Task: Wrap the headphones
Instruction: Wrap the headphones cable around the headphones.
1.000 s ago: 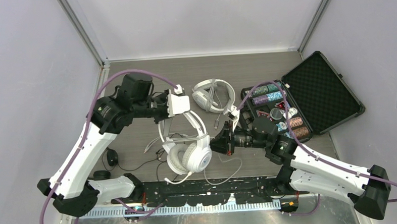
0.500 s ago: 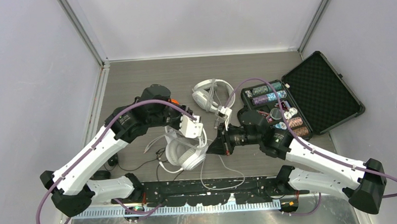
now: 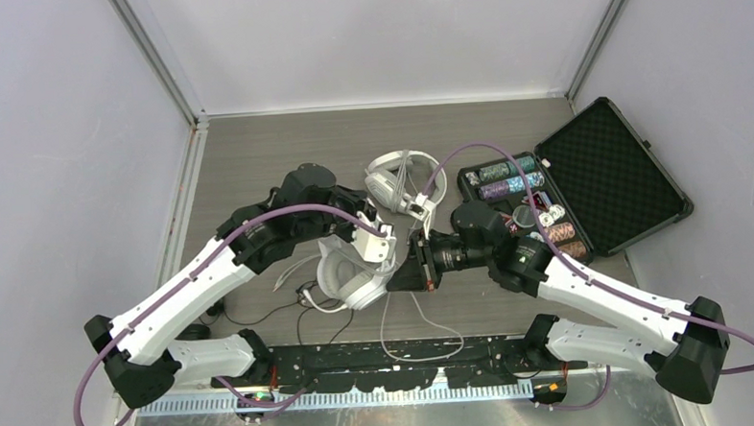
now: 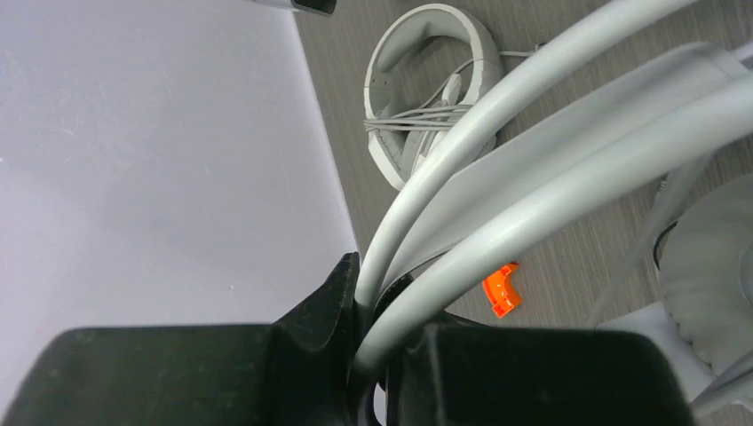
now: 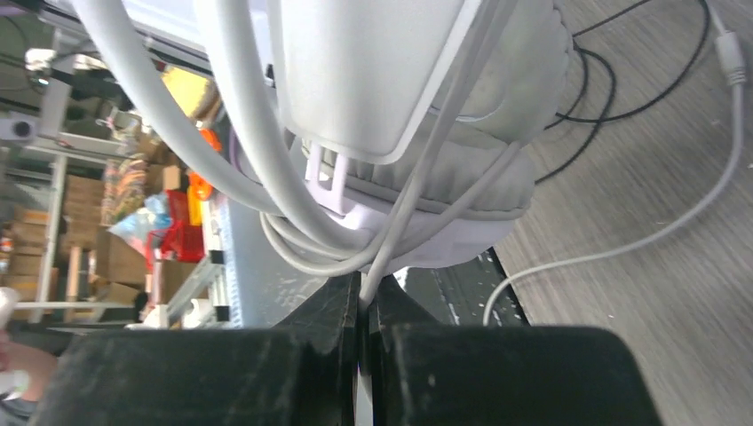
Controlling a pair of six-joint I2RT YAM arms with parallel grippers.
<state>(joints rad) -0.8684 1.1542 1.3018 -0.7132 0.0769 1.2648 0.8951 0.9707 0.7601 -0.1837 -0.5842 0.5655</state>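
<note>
A white over-ear headset [image 3: 349, 279] is held above the table's middle. My left gripper [image 3: 386, 243] is shut on its white headband [image 4: 533, 177]. My right gripper [image 3: 416, 269] is shut on its thin white cord [image 5: 417, 204], right against the padded cups [image 5: 497, 133]. The rest of the cord [image 3: 412, 341] loops down to the front edge. A second white headset [image 3: 405, 181], its cord wound round it, lies further back and also shows in the left wrist view [image 4: 426, 89]. A small black pair [image 3: 205, 312] with a black cord lies at the left.
An open black foam-lined case of chips [image 3: 574, 190] stands at the right. A small orange piece [image 4: 502, 290] lies on the table under the held headband. A black rail [image 3: 398, 351] runs along the front edge. Grey walls close the back and sides.
My left gripper has swung right and down with the white headset. My right gripper has barely moved with the cord. The two now sit close together.
</note>
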